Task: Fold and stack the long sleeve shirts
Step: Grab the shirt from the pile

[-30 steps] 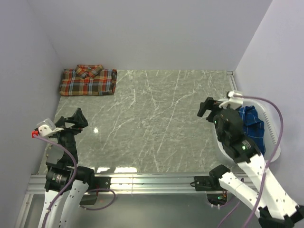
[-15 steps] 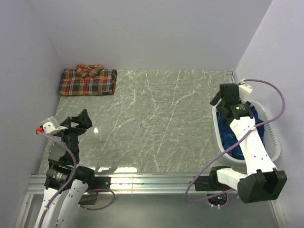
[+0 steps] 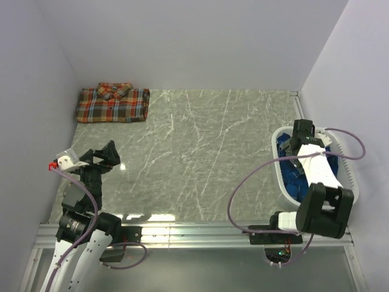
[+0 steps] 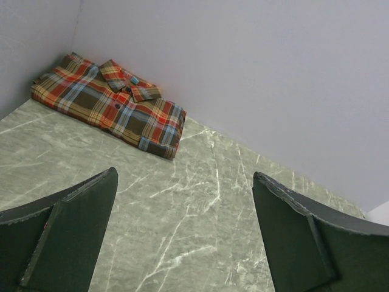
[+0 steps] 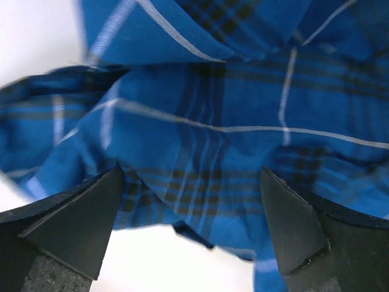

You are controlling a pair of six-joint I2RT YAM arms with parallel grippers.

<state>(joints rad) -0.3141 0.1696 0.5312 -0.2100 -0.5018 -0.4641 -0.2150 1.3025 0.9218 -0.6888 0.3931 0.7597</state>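
A red-orange plaid shirt (image 3: 113,103) lies folded flat in the far left corner of the table, also seen in the left wrist view (image 4: 111,103). A royal blue plaid shirt (image 3: 296,176) sits crumpled in the white basket (image 3: 279,173) at the right. My right gripper (image 3: 295,143) reaches down into the basket; its open fingers straddle a bunched fold of the blue shirt (image 5: 200,134) without closing on it. My left gripper (image 3: 104,153) hovers open over the near left of the table, well short of the red-orange shirt, with nothing between its fingers (image 4: 73,213).
Lavender walls close in the table at the back, left and right. The grey marble tabletop (image 3: 194,158) stretches between the two arms. A purple cable (image 3: 243,188) loops from the right arm over the table's near right.
My right arm has swung right and down from above the table into the basket, over the blue shirt. The left gripper has shifted slightly right. Both stayed open.
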